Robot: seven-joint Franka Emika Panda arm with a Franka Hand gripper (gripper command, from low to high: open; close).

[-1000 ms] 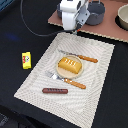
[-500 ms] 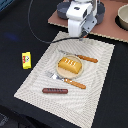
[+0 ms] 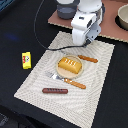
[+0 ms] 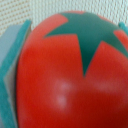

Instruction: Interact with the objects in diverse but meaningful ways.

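Note:
A red tomato (image 4: 50,85) with a green star top fills the wrist view, held between teal fingers (image 4: 11,75). My gripper (image 3: 81,41) is shut on it, hanging over the far edge of the woven mat (image 3: 35,82); the tomato itself is hidden in the exterior view. A golden scored bread loaf (image 3: 70,65) lies on a round tan plate (image 3: 63,74) mid-mat. Near the mat's front lies a thin brown sausage (image 3: 55,91). A yellow printed packet (image 3: 26,60) sits off the mat at the exterior view's left.
An orange-handled fork (image 3: 69,80) lies in front of the plate and an orange-handled knife (image 3: 88,58) behind it. A brown board (image 3: 112,27) at the back carries a grey vessel (image 3: 65,10) and a round bowl (image 3: 122,17). A black cable (image 3: 37,30) loops over the dark table.
The arm has shifted toward the exterior view's right and slightly nearer the mat. Bread, sausage, packet and cutlery have not moved.

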